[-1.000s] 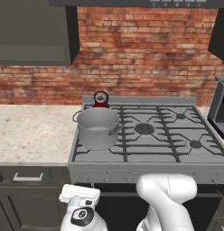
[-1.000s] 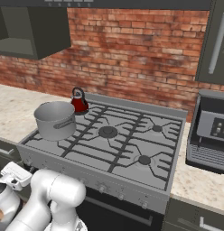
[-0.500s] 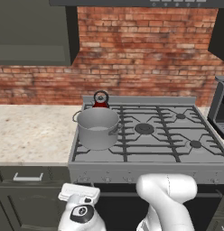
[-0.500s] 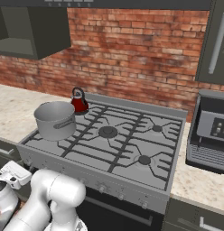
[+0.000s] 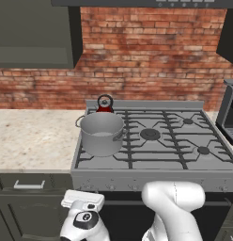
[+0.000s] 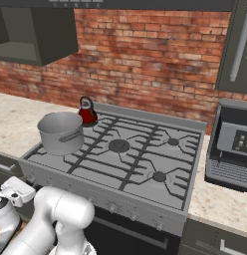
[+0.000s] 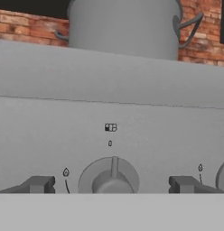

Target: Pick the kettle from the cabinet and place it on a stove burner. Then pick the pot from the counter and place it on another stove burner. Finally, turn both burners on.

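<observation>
Claw (image 7: 111, 185) open, fingers either side of stove knob (image 7: 111, 180), not touching. Pot (image 5: 101, 133) on front-left burner, kettle (image 5: 104, 104) behind on back-left. Risk: fingers closing off-centre, slipping, knob unturned.
</observation>
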Available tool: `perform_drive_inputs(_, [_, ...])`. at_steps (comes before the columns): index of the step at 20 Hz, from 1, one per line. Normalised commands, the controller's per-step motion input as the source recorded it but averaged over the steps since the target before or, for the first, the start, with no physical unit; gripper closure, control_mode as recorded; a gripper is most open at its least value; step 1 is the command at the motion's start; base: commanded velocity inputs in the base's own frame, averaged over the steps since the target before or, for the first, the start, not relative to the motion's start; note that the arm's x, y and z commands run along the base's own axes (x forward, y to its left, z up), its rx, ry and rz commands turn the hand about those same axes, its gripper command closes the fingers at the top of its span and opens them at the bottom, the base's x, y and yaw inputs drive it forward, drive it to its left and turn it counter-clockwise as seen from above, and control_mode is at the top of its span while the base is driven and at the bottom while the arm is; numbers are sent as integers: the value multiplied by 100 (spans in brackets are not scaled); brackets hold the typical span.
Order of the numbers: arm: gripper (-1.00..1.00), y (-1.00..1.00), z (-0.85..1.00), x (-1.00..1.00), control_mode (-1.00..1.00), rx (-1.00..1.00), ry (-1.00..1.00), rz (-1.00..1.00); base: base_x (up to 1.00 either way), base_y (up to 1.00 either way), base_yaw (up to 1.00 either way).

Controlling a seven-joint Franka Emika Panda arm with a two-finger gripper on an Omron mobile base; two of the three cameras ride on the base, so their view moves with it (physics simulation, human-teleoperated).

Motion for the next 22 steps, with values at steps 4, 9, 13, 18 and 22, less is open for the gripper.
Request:
perform_drive_inputs(4, [-100,-11,0,0,-100,-2,4,0,0,0,0])
perform_drive_inputs(9, [-100,-10,0,2,-100,-2,1,0,0,0,0])
perform_drive_inputs(13, [-100,-3,0,8,-100,0,0,0,0,0,0])
perform_drive_inputs(18, [-100,0,0,4,-100,0,0,0,0,0,0])
perform_drive_inputs(22, [100,0,-3,5,-100,0,0,0,0,0,0])
